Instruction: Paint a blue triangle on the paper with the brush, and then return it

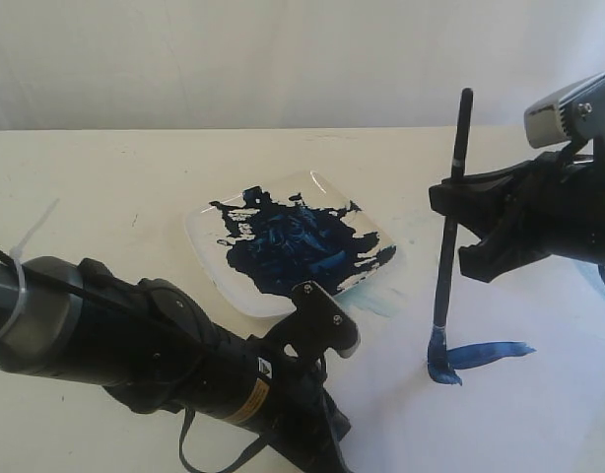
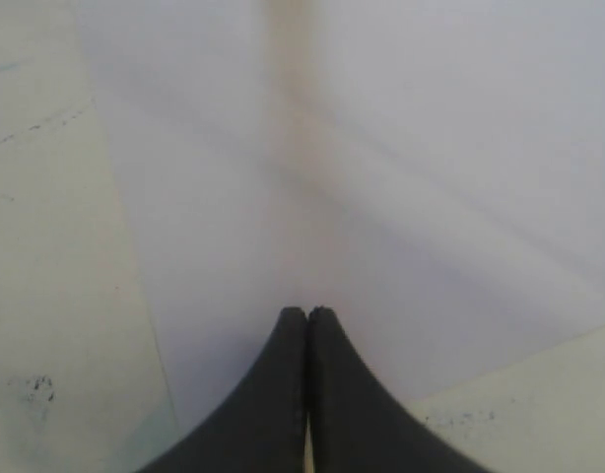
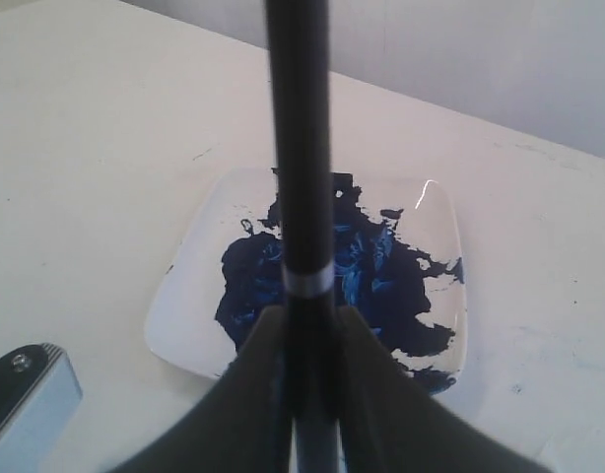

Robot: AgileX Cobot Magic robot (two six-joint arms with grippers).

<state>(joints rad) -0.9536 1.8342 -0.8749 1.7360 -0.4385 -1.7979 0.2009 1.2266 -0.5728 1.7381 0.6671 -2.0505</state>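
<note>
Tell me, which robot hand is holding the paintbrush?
The right gripper, on the right of the exterior view, is clamped on the nearly upright black brush. The left gripper is shut with nothing in it, over the paper.

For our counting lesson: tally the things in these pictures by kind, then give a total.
brush: 1
plate: 1
paper: 1
blue stroke: 1
grippers: 2, the left gripper and the right gripper
Total: 6
</note>
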